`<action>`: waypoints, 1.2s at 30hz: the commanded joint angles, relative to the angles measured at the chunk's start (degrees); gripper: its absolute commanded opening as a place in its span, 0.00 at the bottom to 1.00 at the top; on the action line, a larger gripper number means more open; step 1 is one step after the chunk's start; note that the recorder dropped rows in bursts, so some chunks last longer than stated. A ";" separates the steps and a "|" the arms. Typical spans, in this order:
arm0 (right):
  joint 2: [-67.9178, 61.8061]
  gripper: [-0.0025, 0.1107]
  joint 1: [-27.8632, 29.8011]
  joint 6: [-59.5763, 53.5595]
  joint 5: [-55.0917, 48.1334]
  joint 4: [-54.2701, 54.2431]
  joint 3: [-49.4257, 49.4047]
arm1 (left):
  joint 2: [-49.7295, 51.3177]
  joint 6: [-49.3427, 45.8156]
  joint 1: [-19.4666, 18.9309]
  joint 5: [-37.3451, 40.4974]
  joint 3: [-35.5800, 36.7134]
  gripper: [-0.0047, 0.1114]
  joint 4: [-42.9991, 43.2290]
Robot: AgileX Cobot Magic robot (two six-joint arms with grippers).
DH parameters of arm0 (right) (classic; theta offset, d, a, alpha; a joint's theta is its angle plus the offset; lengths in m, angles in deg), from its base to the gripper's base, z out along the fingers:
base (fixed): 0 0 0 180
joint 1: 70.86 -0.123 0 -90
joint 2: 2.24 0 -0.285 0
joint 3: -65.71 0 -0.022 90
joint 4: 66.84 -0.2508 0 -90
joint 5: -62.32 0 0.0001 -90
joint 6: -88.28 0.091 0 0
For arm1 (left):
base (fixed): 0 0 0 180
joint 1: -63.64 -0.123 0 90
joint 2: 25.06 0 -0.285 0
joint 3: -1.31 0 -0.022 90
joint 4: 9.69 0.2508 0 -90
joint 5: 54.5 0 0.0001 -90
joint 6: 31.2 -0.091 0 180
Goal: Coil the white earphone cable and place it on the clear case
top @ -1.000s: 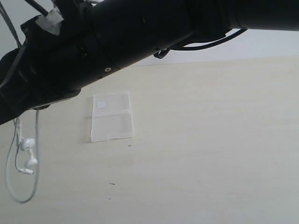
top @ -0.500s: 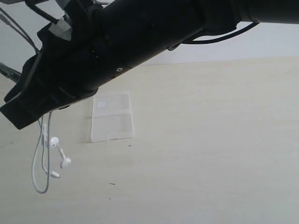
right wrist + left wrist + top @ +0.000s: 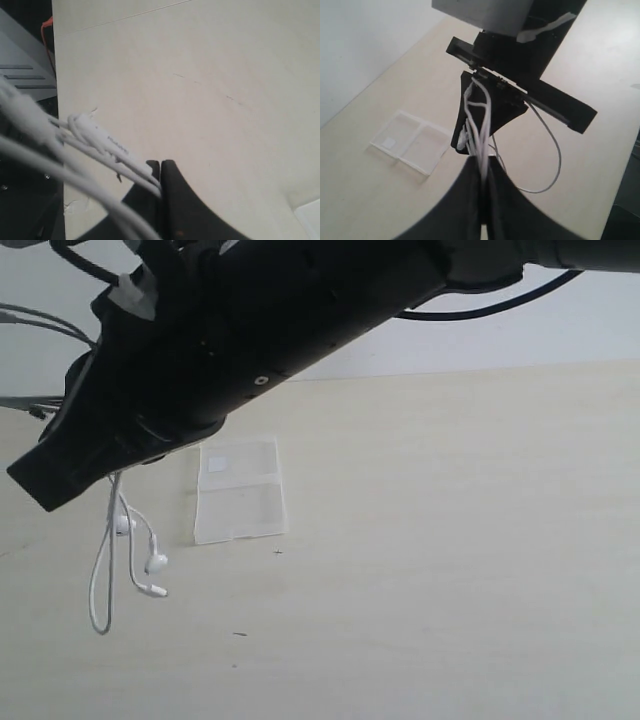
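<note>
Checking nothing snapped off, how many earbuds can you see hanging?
2, both dangling on the white earphone cable in the exterior view, left of the clear case: the upper earbud, the lower earbud just below it.

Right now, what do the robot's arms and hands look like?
The arm across the exterior view is thick, matte black and tubular, with a pale tape strip, a round silvery mark and a black cable. The left hand and right hand are black, angular and blocky.
</note>
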 commanded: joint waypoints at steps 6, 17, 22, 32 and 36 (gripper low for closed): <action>-0.04 0.02 1.08 1.04 -1.04 10.15 -0.25 | -1.49 1.88 0.33 1.19 -0.42 0.04 4.05; 3.56 0.02 1.08 0.00 -1.26 9.29 -0.25 | -1.49 3.99 0.33 1.19 -0.42 0.04 8.79; 5.04 0.02 1.08 -0.56 -1.53 8.10 -0.25 | -1.49 4.41 0.33 1.19 -0.42 0.05 7.99; 7.03 0.02 1.08 -0.78 -3.34 8.20 -0.25 | -1.49 5.39 0.33 1.19 -0.42 0.57 8.52; 7.10 0.02 1.08 -1.61 -5.87 8.54 -0.25 | -1.49 5.42 0.33 1.19 -0.42 0.58 5.95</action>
